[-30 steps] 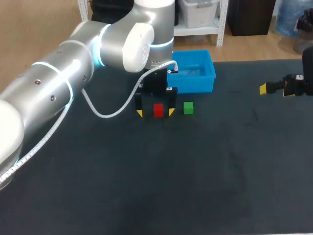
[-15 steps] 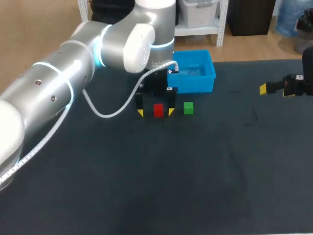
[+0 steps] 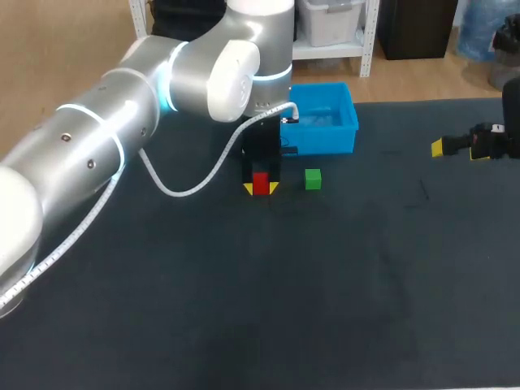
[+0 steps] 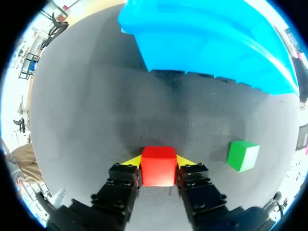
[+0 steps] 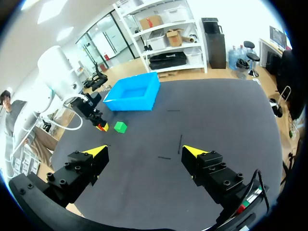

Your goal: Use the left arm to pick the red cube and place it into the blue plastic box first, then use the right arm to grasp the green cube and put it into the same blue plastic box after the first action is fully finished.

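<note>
My left arm (image 3: 122, 122) is reaching in across the dark table (image 3: 325, 284), its left gripper (image 3: 261, 188) standing just in front of the blue plastic box (image 3: 325, 138); the red cube (image 3: 260, 182) is sitting squarely between the two yellow-tipped fingers.

In the left wrist view, the fingers (image 4: 129, 162) are pressing against opposite side faces of the red cube (image 4: 158, 166), so the left gripper (image 4: 158, 163) is clamping it from both sides; the cube's top face is showing above the yellow tips. It appears to be resting on the table, though the fingers are hiding its lower edges, so I cannot be sure.

The green cube (image 4: 243, 155) is lying just beside the gripper, apart from it and untouched; ahead of both cubes the blue plastic box (image 4: 207, 38) is standing open-topped, near but not touching either one. From above, the green cube (image 3: 313, 179) is sitting to the right of the red one, just in front of the box's near wall.

My right gripper (image 3: 457, 149) is hanging well apart at the table's right side; in its own wrist view the right gripper (image 5: 144, 151) is holding its fingers spread wide with nothing between them, looking across at the box (image 5: 132, 98), the green cube (image 5: 120, 127) and the left arm (image 5: 57, 72).
</note>
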`<state>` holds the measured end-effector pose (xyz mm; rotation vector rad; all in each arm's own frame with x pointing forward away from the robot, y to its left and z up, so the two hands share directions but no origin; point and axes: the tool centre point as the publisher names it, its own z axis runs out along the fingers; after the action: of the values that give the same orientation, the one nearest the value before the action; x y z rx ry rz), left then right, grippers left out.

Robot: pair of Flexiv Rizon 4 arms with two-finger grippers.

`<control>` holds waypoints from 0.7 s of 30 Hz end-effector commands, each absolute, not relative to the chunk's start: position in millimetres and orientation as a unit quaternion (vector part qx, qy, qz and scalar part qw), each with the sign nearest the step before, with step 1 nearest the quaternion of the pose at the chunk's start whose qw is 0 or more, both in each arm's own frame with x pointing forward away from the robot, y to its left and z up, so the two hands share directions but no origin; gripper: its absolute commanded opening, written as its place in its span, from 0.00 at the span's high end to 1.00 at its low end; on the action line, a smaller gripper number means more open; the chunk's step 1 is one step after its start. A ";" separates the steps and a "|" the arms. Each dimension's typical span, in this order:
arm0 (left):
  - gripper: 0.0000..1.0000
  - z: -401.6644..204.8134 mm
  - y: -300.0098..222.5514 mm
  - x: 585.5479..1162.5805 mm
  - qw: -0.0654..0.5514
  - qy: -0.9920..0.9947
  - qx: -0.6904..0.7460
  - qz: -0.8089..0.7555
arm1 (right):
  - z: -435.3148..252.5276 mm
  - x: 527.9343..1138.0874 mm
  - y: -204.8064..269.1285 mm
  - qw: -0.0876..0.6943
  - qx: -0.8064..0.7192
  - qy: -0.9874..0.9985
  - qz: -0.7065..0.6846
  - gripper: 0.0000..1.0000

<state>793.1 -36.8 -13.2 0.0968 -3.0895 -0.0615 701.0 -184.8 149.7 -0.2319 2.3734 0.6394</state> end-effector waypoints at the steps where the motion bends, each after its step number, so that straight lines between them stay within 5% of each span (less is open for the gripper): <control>1: 1.00 -14.5 -38.4 796.9 0.027 -0.999 0.031 -0.021 | 149.7 700.8 -184.8 0.330 -0.089 0.908 0.244 0.00; 21: 1.00 15.0 -37.0 793.8 0.021 -0.999 0.024 -0.017 | 149.7 700.8 -184.8 0.330 -0.089 0.908 0.244 0.00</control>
<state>794.9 -38.5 9.1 0.0783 -3.0979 -0.0533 701.0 -184.8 149.7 -0.2319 2.3734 0.6394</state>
